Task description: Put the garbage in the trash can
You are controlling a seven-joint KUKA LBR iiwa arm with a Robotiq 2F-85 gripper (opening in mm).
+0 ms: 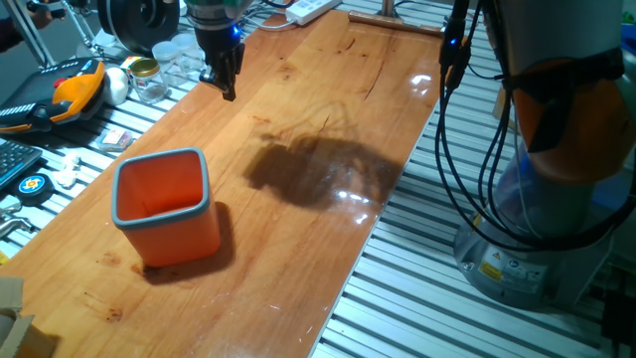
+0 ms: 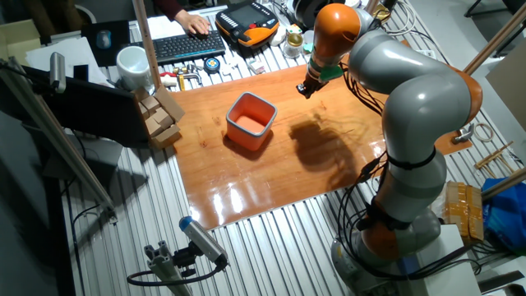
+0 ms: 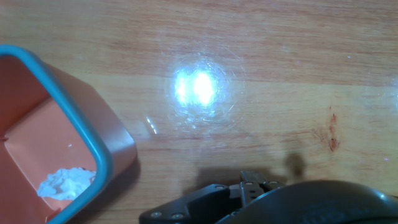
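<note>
Spanning most of both fixed views, the wooden tabletop [image 1: 328, 129] carries the scene, and the KUKA arm [image 2: 411, 107] bends over its far edge. Next in size, the orange trash can [image 1: 167, 207] stands upright on the board with its grey rim up, well apart from the gripper [image 1: 225, 78], which hangs above the wood near the cluttered edge.

The relation that matters: the bin lies off to one side of the hand, not under it. In the hand view only a corner of the bin shows at the lower left, while the lens looks straight down on bare wood and a bright lamp reflection [image 3: 199, 88].

Inside that corner, on the orange floor, lies the garbage [image 3: 65, 182], a small crumpled white wad. It rests loose against the inner wall, touching nothing of the robot, so the task looks already done, and any coming move is probably just a retreat away from the bin.

The gripper's dark fingers hang close together in the one fixed view and hold nothing that I can see; they are fully closed.
</note>
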